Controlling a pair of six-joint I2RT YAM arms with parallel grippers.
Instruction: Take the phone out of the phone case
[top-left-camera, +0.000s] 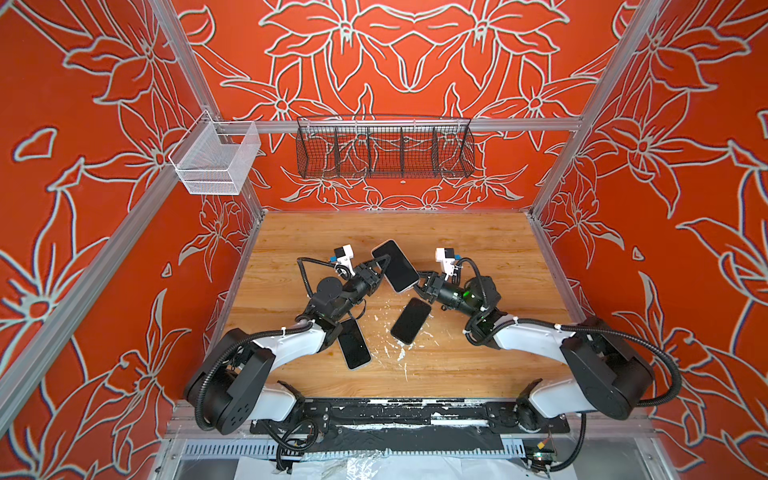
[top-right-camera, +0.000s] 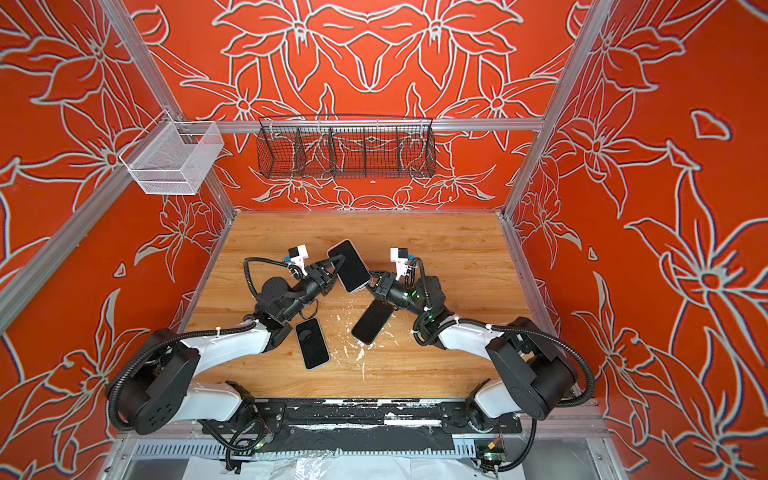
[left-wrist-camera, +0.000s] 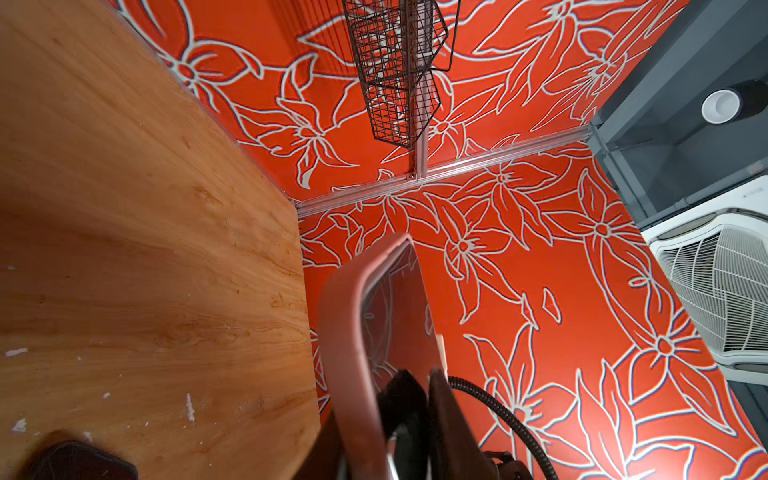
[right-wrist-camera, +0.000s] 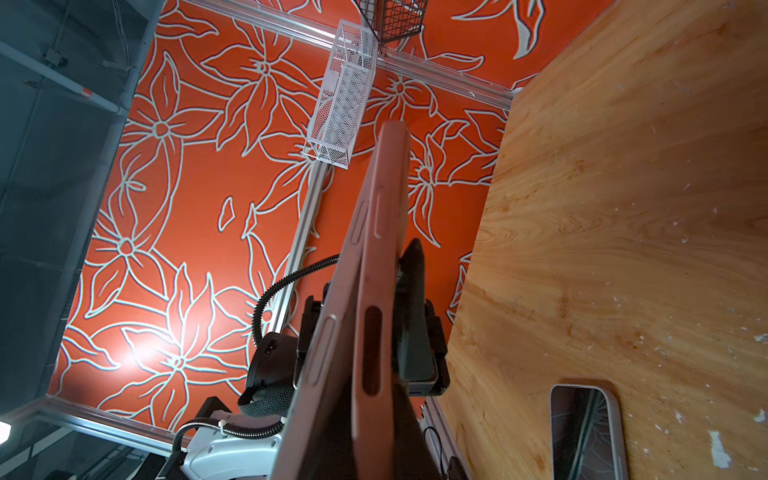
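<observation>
Nearest me, a spare phone (top-left-camera: 354, 344) lies flat on the table (top-left-camera: 457, 365), and a second spare phone (top-left-camera: 410, 321) lies just past it. Farther on, the phone (top-left-camera: 395, 266) in its pink phone case (left-wrist-camera: 345, 324) hangs in the air between my grippers. My right gripper (top-left-camera: 420, 279) is pinched tight on the phone's near corner. My left gripper (top-left-camera: 379, 272) sits at its left edge, and I cannot tell if it grips.

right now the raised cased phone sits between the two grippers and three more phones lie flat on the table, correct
Not three: both top views show two phones flat on the table, the left flat phone and the right flat phone. The raised cased phone does sit between the left gripper and right gripper.
</observation>
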